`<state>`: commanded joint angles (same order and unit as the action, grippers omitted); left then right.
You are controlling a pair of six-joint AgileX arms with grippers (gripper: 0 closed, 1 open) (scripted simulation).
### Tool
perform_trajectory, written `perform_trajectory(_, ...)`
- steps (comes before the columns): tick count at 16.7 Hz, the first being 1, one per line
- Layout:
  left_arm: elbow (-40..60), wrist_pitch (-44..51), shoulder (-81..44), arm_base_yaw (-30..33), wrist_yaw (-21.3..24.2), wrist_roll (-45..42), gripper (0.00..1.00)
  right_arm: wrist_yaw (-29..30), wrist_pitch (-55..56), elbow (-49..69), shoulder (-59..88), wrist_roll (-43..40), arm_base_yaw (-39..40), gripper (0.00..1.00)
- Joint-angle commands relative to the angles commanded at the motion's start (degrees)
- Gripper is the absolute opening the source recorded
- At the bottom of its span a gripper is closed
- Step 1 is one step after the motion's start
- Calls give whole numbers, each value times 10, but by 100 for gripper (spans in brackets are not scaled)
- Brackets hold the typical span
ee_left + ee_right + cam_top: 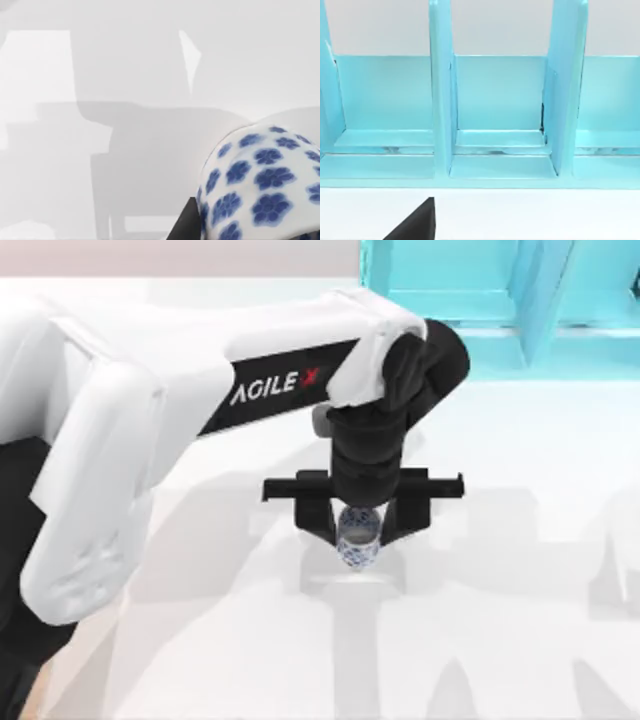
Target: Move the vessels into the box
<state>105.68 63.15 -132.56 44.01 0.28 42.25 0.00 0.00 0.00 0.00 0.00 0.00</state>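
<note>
A white vase with a blue floral pattern [358, 548] stands upright between the two black fingers of my left gripper [360, 532], which is shut on it near the middle of the white table [520, 540]. The left arm reaches in from the table's left side and covers the vase's upper part. In the left wrist view the vase [260, 185] bulges close to the camera, with one dark finger [186, 222] against its side. A soft shadow lies on the table under the vase. The box is mostly hidden behind the left arm. A dark part of my right gripper [415, 226] faces the shelf unit.
A turquoise shelf unit [500, 290] stands at the back right of the table; its upright dividers and open compartments [495, 125] are close in front of the right wrist camera. White tabletop [150, 75] stretches in front of the vase.
</note>
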Motion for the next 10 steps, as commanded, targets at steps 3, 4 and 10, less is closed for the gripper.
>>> perform_trajectory(3, -3, 8, 10, -7, -1, -7, 0, 0, 0, 0, 0, 0, 0, 100)
perform_trajectory(4, -6, 17, 24, -17, -2, -15, 0, 0, 0, 0, 0, 0, 0, 100)
perform_trajectory(10, -42, 109, 157, -95, -2, -93, 0, 0, 0, 0, 0, 0, 0, 100)
